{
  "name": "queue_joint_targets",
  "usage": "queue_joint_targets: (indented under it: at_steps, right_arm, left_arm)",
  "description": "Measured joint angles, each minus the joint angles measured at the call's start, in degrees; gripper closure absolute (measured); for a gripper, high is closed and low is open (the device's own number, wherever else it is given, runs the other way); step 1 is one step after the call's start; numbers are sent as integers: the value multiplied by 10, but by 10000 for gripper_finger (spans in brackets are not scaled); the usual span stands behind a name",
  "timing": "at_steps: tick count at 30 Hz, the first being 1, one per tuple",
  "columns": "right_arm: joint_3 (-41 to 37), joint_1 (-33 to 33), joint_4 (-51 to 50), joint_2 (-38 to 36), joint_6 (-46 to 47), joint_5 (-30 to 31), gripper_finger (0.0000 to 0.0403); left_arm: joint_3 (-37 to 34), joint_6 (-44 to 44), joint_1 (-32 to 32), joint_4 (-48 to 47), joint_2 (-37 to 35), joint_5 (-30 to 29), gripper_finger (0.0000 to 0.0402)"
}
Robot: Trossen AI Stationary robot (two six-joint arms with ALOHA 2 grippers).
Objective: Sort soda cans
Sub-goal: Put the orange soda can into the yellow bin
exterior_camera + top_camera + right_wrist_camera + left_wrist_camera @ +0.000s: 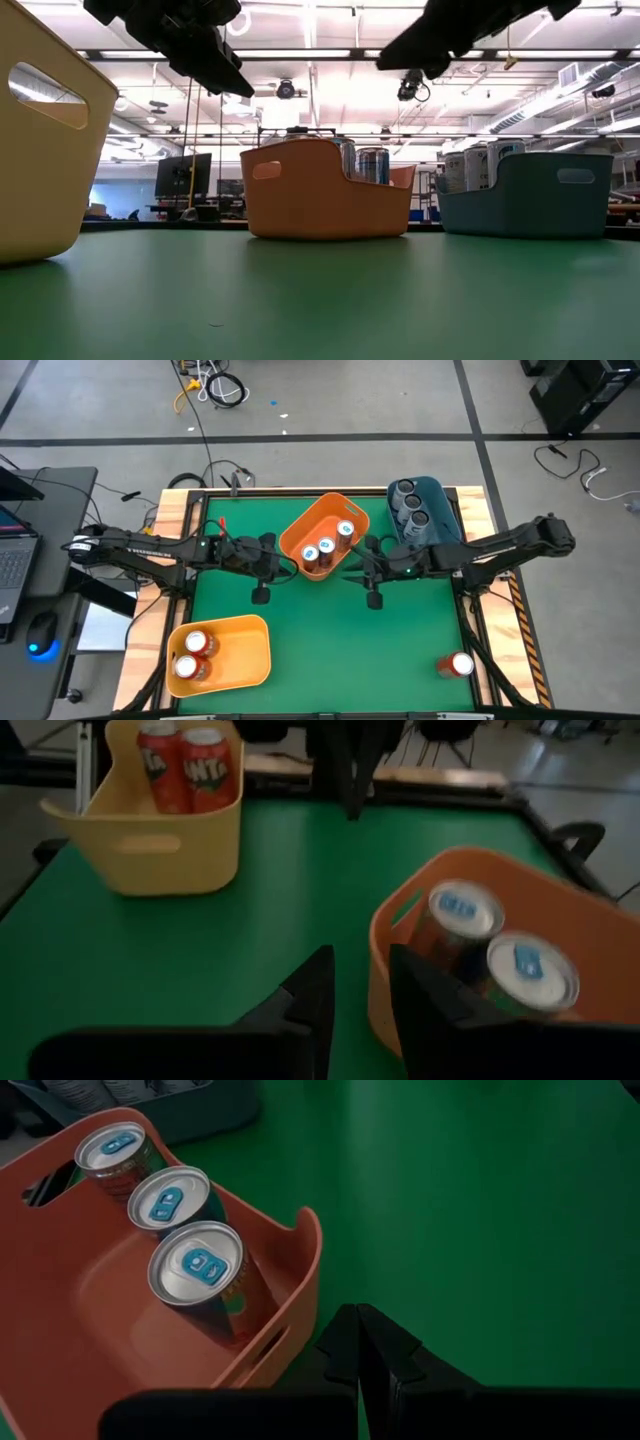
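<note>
— How far along is the sorting?

— Nearly done, I'd judge. The orange bin at the middle far side of the green table holds three cans with light-blue tabs. The blue bin at the far right holds three pale cans. The yellow bin at the near left holds two red cans.

— So what's left?

— One red can, lying alone at the near right corner, well apart from every bin. It presumably belongs with the other reds, right across the table.

— And the arms?

— Both hang over the middle. The left gripper is just left of the orange bin, its jaws closed together and empty. The right gripper is just right of that bin, jaws narrowly parted, also empty.

— The surroundings?

— A flat green mat framed in pale wood. There's a laptop and a mouse on a side desk to the left, cables on the grey floor beyond, and a large hall with bright ceiling lights behind.
</note>
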Motion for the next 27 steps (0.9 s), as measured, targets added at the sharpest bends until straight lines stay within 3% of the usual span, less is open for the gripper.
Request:
queue_joint_targets:
  at_steps: [27]
  right_arm:
    - [0, 55, -171, -57, 109, 0, 287]
  left_arm:
    - [0, 0, 0, 0, 0, 3, 401]
